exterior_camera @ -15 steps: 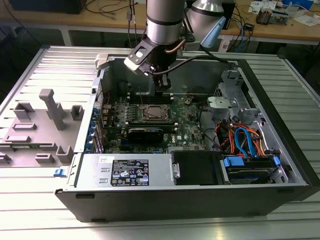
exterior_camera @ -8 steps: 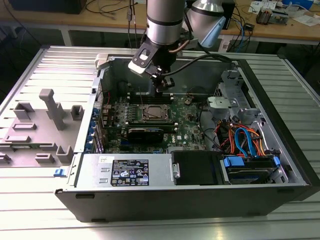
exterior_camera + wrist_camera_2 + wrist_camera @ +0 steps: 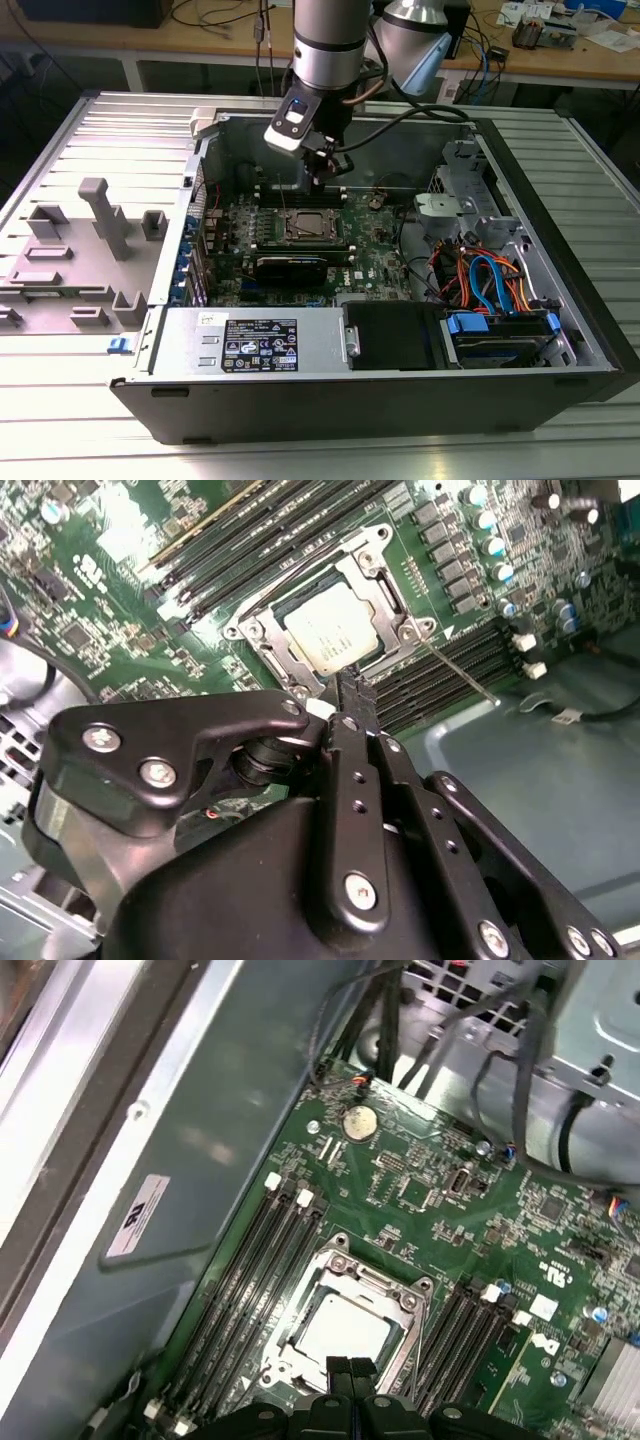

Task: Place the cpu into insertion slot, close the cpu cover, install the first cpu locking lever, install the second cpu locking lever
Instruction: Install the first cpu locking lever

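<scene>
The cpu (image 3: pixel 335 630), a dull silver square, lies flat in the insertion slot (image 3: pixel 303 228) on the green motherboard. The cpu cover (image 3: pixel 393 588), a thin silvery frame, lies down around it, and the chip's top shows through the cut-out. In the first wrist view the cpu (image 3: pixel 340 1332) and the cpu cover (image 3: pixel 368 1278) sit just beyond my fingertips. A thin silvery lever rod (image 3: pixel 462 675) sticks out from a socket corner across the black memory slots. My gripper (image 3: pixel 345 685) hovers over the socket's edge, shut with nothing between its fingers, and in the exterior view the gripper (image 3: pixel 322 185) hangs above the slot's far side.
The board lies inside an open computer case (image 3: pixel 560 250) on a slatted metal table. A long black card (image 3: pixel 290 265) sits just in front of the socket. A power supply (image 3: pixel 255 345) and a drive cage with blue and orange cables (image 3: pixel 490 285) fill the near side. A grey fixture (image 3: pixel 90 250) stands at the exterior view's left.
</scene>
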`<state>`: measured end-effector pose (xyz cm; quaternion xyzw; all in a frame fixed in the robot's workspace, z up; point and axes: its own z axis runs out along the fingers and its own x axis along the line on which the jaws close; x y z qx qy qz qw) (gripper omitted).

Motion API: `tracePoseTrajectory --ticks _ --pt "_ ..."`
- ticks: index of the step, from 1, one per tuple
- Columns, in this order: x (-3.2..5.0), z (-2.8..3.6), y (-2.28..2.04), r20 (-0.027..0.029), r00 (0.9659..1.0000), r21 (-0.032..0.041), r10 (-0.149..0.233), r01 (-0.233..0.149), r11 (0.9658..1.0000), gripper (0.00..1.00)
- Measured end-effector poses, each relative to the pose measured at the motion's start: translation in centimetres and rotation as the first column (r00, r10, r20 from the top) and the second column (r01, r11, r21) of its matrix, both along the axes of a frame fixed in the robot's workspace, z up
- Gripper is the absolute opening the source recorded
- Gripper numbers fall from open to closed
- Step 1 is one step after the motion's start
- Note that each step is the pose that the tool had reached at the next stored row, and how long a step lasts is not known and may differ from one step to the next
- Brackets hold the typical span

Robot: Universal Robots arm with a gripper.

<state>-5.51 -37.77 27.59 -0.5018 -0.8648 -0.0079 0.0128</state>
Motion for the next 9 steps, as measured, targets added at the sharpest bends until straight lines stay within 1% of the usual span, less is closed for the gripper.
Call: tracePoseTrajectory --ticks 9 --pt "0.0 0.0 0.0 0.0 1.0 0.0 0.002 -0.002 1.0 0.11"
